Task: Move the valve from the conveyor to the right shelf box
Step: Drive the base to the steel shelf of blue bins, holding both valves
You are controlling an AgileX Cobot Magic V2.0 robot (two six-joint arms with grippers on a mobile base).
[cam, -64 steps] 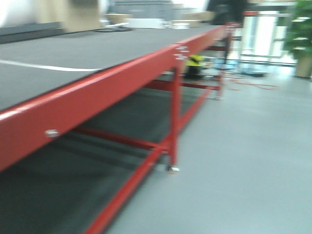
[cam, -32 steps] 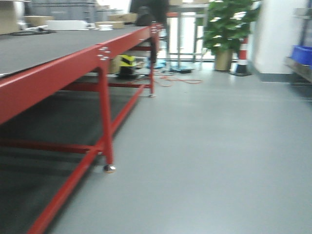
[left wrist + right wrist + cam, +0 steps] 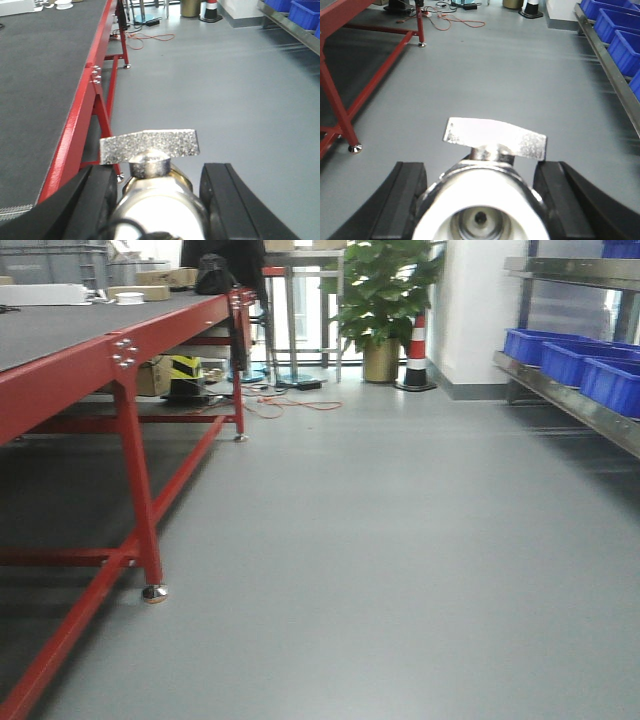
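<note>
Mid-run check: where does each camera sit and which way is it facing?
Front-facing: low, looking down the aisle between conveyor and blue boxes; no robot parts.
Left wrist: behind left tool, holding a valve, beside the conveyor.
Right wrist: behind right tool, holding a second valve, nearer the boxes.
All three show the traffic cone.

Front cam low, facing down aisle btwn conveyor (image 3: 50, 330) & shelf (image 3: 570, 400); left wrist cam v. close behind left hand (image 3: 160, 195) & gripped valve (image 3: 150, 145), conveyor left of hand; right wrist cam same behind right hand (image 3: 485, 200) & second valve (image 3: 495, 135), shelf right of hand; all share floor (image 3: 400, 540), cone (image 3: 416, 350).
</note>
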